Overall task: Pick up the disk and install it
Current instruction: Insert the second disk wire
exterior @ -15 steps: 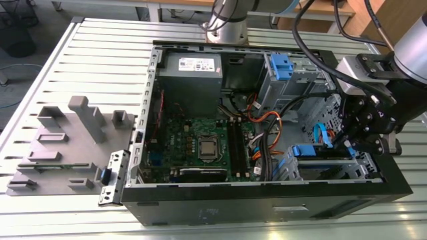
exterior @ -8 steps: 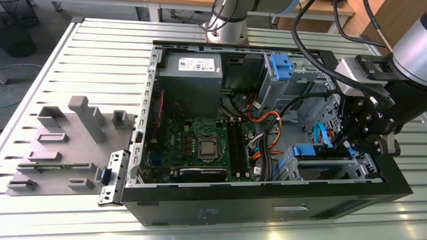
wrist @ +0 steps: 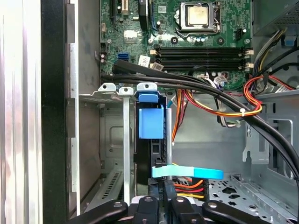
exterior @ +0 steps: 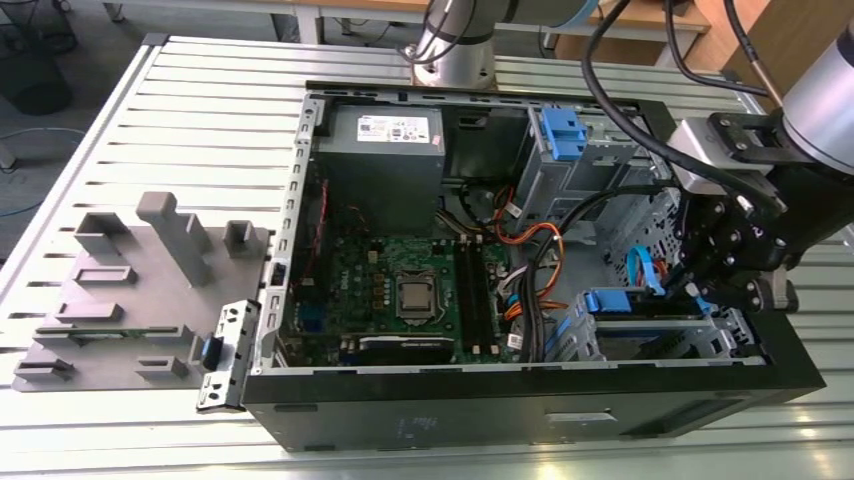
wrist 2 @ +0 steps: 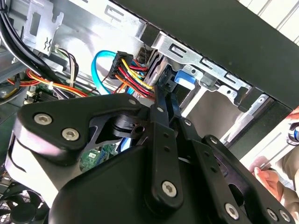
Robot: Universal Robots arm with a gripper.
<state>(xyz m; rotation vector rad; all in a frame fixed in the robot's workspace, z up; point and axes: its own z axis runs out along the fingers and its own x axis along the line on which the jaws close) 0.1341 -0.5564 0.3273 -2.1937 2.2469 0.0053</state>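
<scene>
The disk (wrist: 150,126) stands edge-on in the drive bay (wrist: 112,88), lower centre of the first wrist view, seemingly almost seated. The hand (wrist: 161,191) appears clenched on its near edge.

The disk (wrist: 152,122) stands on its narrow edge inside the drive bay (wrist: 112,135) of the open computer case (exterior: 467,412). In the first wrist view it is seen edge-on: a blue plastic carrier with a rounded blue tab at one end, and a dark, slim body behind it. It sits upright between the bay's thin metal walls. In the exterior view the blue carrier lies in the case corner nearest the view's lower right.
</scene>
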